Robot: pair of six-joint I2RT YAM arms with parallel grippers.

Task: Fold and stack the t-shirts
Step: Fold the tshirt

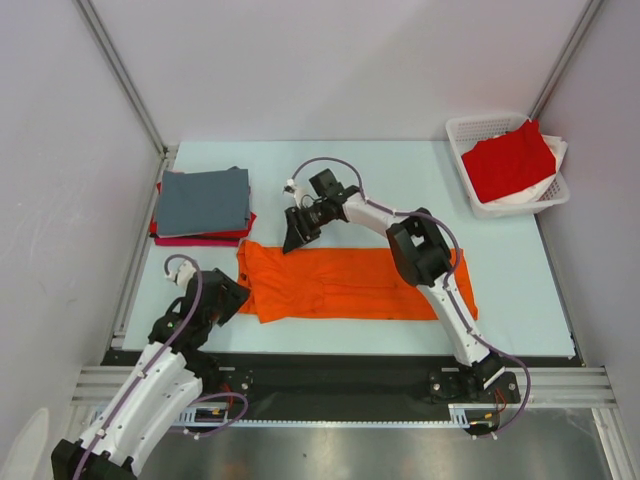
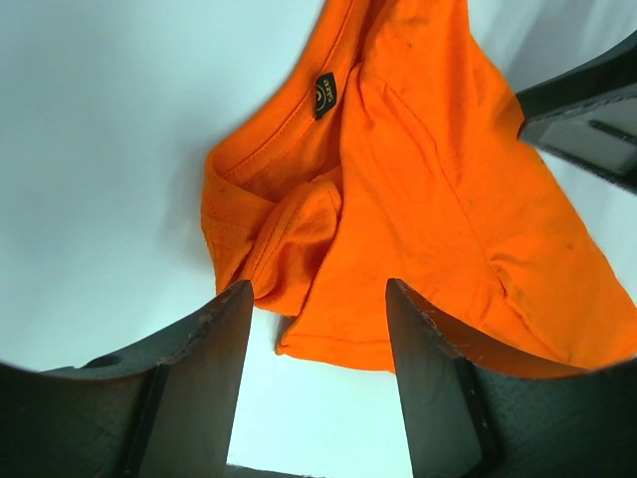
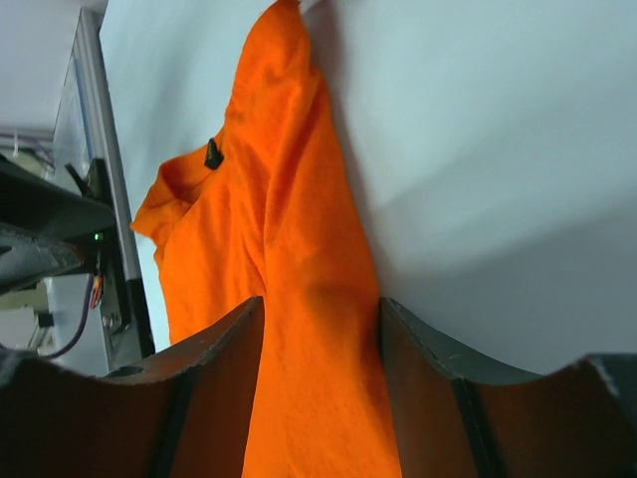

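Note:
A bright orange t-shirt (image 1: 350, 283) lies in a long folded strip across the table's middle. My left gripper (image 1: 237, 300) is open at its left end; in the left wrist view (image 2: 318, 289) the shirt's collar end (image 2: 398, 179) lies just past the fingertips, with bare table between the fingers. My right gripper (image 1: 296, 238) is open at the shirt's far left edge; in the right wrist view (image 3: 320, 302) orange cloth (image 3: 289, 229) runs between its fingers. A folded slate grey t-shirt (image 1: 205, 200) tops a stack at the back left, with red (image 1: 244, 231) and magenta (image 1: 195, 241) edges beneath. Another red t-shirt (image 1: 508, 160) lies in the basket.
A white lattice basket (image 1: 480, 206) stands at the back right with white cloth (image 1: 552, 180) under the red shirt. Metal frame rails (image 1: 130, 260) edge the table on the left and front. Grey walls close in on the sides and back.

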